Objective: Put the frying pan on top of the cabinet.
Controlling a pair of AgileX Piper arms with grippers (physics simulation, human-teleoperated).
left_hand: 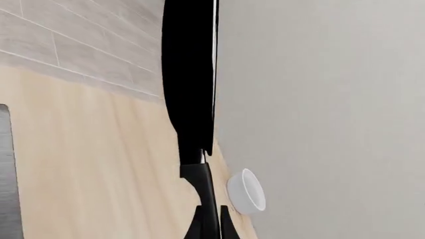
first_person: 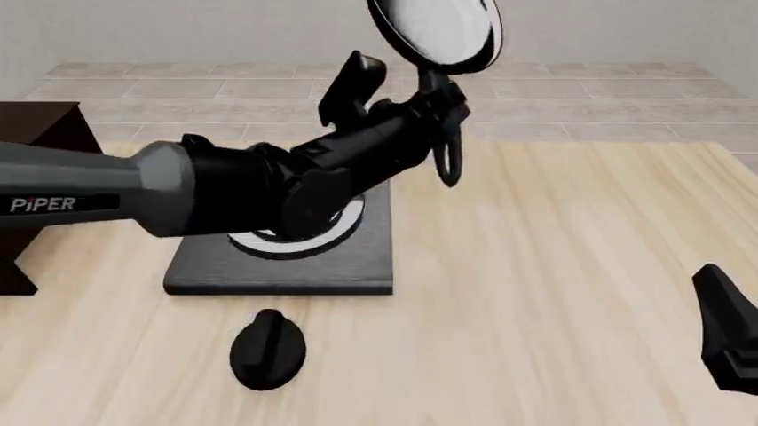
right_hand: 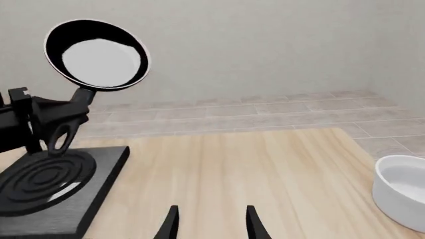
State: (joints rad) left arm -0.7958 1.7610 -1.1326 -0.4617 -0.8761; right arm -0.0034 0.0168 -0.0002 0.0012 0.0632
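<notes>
Pan [first_person: 438,31] is up in the air, tipped on edge, with the left gripper [first_person: 429,105] clenched on its handle [first_person: 446,153] and the round part just past the fingertips, well clear of the cabinet [first_person: 35,133]. Right gripper [right_hand: 210,221] hangs low with fingers [right_hand: 256,224] spread apart, nothing between them, stove plate [right_hand: 59,189] and white bowl [right_hand: 401,191] off to either side.

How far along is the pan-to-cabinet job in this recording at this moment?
Done: the frying pan is off the stove plate, lifted high and tipped on edge, its handle clamped in the left gripper. In hand: carrying it in the air. Left: bringing it over to the cabinet at the table's left edge and setting it on the flat top. The right gripper is open and idle, near a white bowl.
</notes>
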